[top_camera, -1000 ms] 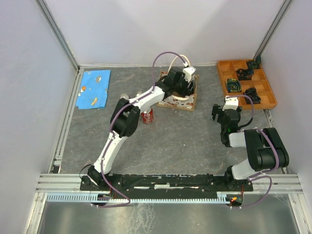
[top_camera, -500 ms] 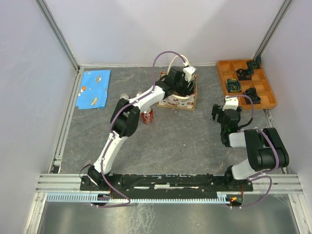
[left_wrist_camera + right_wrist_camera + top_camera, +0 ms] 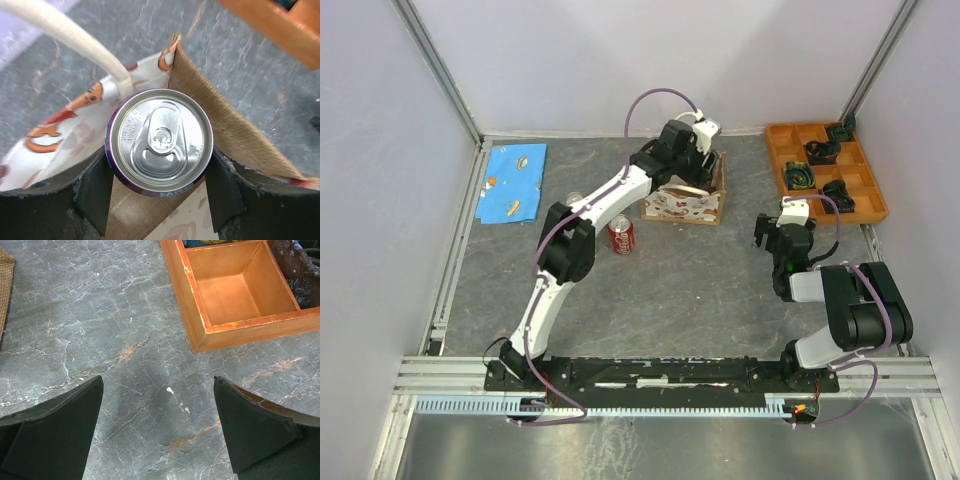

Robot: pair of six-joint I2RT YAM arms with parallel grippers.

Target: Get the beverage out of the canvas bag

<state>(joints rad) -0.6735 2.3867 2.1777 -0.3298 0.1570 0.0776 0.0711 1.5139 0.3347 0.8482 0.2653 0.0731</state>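
Grey marbled tabletop [image 3: 680,290], apparently plain white walls [image 3: 650,60]

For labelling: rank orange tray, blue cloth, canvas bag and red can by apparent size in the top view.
1. orange tray
2. canvas bag and blue cloth: too alike to rank, bag partly hidden
3. red can

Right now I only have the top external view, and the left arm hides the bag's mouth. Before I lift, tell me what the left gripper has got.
Observer: On the left wrist camera, the left gripper is closed on a purple soda can, with one finger on each side.
Operator: Give me the can's state.
Observer: It is upright with its pull tab lying flat, and it looks unopened.
Operator: Report anything that could snag.
Observer: One cream handle of the canvas bag meets the bag wall right beside the can's rim. I cannot tell whether they touch.
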